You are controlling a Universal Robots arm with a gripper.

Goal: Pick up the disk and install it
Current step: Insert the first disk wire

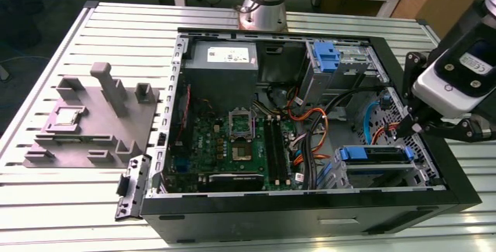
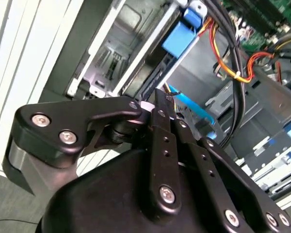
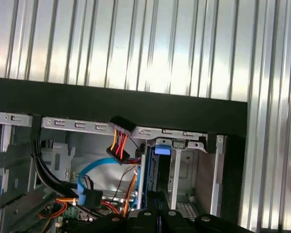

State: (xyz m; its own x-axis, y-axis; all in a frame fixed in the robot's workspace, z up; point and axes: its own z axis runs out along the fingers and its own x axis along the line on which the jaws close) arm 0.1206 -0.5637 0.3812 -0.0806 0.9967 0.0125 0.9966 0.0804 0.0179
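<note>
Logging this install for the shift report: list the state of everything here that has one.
computer case: open, side panel off, lying on its side.
disk: on edge in the drive cage, blue carrier up.
claw: shut over the case rim, off to the side of the disk, contact unclear.
small square chip: resting on the grey fixture.

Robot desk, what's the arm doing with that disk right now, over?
Gripper shut above the case rim, beside the drive cage. Disk, blue-framed, looks seated in that cage; contact unclear. Orange cables close beside, not across it.

disk [image 1: 372, 154]: 1 | blue bracket [image 1: 326, 54]: 1 | case [image 1: 294, 214]: 1 | grey fixture [image 1: 93, 118]: 1
</note>
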